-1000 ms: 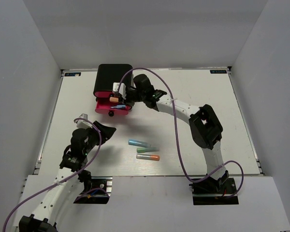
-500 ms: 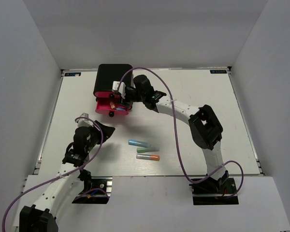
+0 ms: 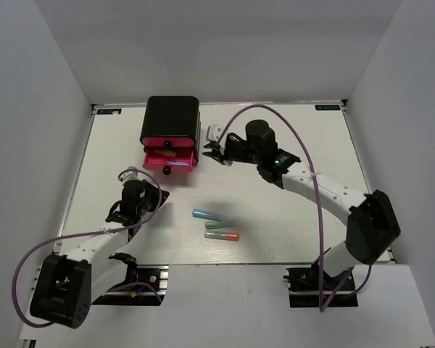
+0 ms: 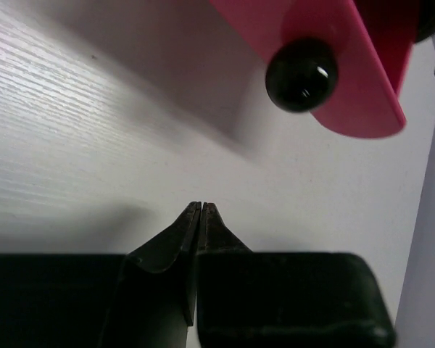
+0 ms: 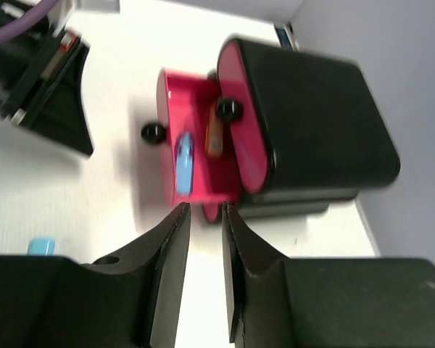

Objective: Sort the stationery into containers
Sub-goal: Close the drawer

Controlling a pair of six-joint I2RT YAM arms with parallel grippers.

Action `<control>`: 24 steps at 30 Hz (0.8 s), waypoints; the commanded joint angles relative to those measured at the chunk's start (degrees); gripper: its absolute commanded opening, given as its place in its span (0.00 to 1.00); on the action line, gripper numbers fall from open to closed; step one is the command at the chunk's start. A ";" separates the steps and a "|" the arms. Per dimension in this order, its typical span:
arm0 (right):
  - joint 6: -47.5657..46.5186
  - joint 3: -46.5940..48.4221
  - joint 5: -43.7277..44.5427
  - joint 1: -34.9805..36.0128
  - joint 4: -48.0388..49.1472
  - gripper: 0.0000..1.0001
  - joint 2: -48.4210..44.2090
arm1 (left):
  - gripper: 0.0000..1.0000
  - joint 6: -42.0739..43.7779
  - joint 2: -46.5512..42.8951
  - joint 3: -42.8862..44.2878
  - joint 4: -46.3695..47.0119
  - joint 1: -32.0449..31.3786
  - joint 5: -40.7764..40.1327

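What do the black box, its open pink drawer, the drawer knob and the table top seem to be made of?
Black box: probably moulded plastic; smooth rounded shell, soft sheen.
Pink drawer: likely plastic too; thin, uniformly coloured walls.
Knob: glossy, hard-looking, bright highlight.
Table top: white matt board with fine grain lines, perhaps painted or laminated wood.

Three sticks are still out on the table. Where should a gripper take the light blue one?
Take the light blue stick across its left half, probably from straight above: it lies flat, and the green stick crowds its right end.
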 commanded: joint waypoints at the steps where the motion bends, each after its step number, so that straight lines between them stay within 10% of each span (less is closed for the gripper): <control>1: 0.09 -5.34 0.73 -2.30 -0.34 0.30 -4.01 | 0.14 -2.35 4.14 4.30 4.09 0.22 -3.93; 24: 1.32 -18.54 1.35 -11.45 -3.95 0.30 -14.92 | 0.26 -5.78 26.47 21.54 9.28 0.22 -6.93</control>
